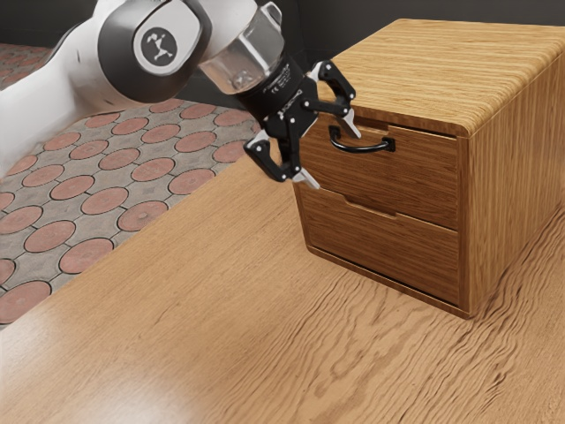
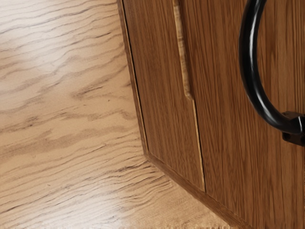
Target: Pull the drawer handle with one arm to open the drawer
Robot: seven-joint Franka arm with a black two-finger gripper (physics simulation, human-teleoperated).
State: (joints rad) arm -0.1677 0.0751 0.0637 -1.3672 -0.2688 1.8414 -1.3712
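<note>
Pincer: your pincer (image 1: 329, 152) is hanging open at the cabinet's left front edge, its two fingers (image 1: 339, 87) spreading wide, one above the other, and gripping nothing.
Handle: the black handle (image 1: 364, 146) is sitting on the top drawer's front, just to the exterior view's right of the pincer's mouth. Its near end is lying level with the gap between the fingertips, and the rest of the bow is running away from the pincer.
Contact: the upper fingertip is showing just above the handle's near end and the lower one below it, by the cabinet's front edge. You cannot tell whether either is touching.
Top drawer: the top drawer (image 1: 402, 181) is lying in line with the lower drawer (image 1: 388, 243) beneath it.
Wrist view: the handle (image 2: 251, 71) is curving close ahead of your hand, its mount meeting the drawer front, and the seam between the two drawer fronts is running beside it.
Cabinet: the wooden cabinet (image 1: 441, 71) is standing on the table (image 1: 221, 336), toward the exterior view's right.
Arm: the white arm (image 1: 62, 79) is reaching in from the exterior view's upper left, above the tiled floor (image 1: 106, 185).
</note>
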